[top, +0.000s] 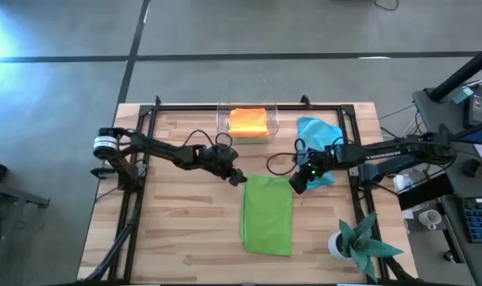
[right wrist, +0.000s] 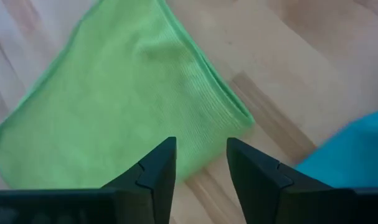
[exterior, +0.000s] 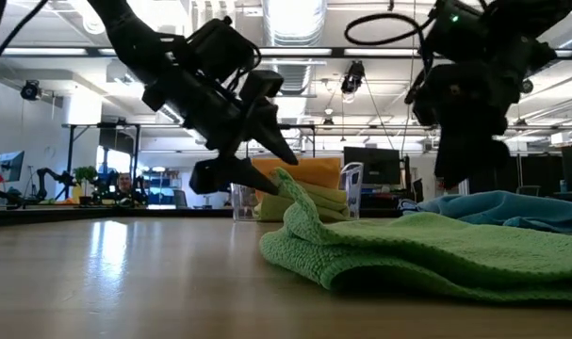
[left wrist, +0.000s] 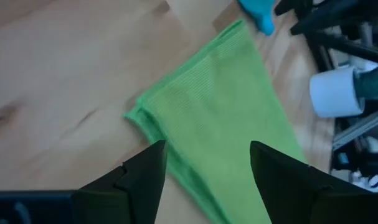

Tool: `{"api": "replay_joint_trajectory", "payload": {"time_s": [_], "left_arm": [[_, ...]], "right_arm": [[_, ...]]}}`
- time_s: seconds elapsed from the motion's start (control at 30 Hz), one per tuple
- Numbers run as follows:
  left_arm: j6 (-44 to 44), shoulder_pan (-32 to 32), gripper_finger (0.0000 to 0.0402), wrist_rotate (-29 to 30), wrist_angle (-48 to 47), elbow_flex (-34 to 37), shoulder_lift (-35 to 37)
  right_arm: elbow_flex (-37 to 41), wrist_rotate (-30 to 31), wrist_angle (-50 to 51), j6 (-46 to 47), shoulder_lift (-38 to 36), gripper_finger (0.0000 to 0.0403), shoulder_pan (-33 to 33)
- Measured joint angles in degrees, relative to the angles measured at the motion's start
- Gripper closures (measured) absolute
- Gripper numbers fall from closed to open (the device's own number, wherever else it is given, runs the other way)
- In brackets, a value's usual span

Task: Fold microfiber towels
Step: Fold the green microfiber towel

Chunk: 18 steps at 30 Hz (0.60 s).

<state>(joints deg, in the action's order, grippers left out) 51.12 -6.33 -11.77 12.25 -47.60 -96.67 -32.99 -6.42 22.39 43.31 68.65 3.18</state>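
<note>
The left gripper (top: 239, 178) and right gripper (top: 297, 183) are hovering released at ten and two o'clock of the folded, nubby lime green towel (top: 267, 214). It is lying as a long rectangle on the wooden table (top: 185, 230).

Grey concrete floor (top: 58, 32), wooden table (top: 185, 230), bright ceiling lights (exterior: 295, 19), desks with monitors (exterior: 370, 165)

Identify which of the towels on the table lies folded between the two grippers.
The lime green towel, a long folded strip on bare wood. The orange towel sits in a clear bin at the back; the light blue towel lies crumpled under the right arm.
</note>
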Motion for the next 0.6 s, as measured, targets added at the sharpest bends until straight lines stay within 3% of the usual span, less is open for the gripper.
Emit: {"api": "replay_joint_trajectory", "payload": {"time_s": [0.37, 0.6], "left_arm": [[4.6, 0.0, 0.0187, 0.0, 1.2, -0.3, -2.6], [6.1, 0.1, 0.0187, -0.3, 1.5, -0.5, -4.5]], "right_arm": [[1.2, 0.4, -6.9, 4.3, 7.1, 0.0262, 0.2], [1.2, 0.4, -6.3, 4.7, 10.7, 0.0261, 0.2]]}}
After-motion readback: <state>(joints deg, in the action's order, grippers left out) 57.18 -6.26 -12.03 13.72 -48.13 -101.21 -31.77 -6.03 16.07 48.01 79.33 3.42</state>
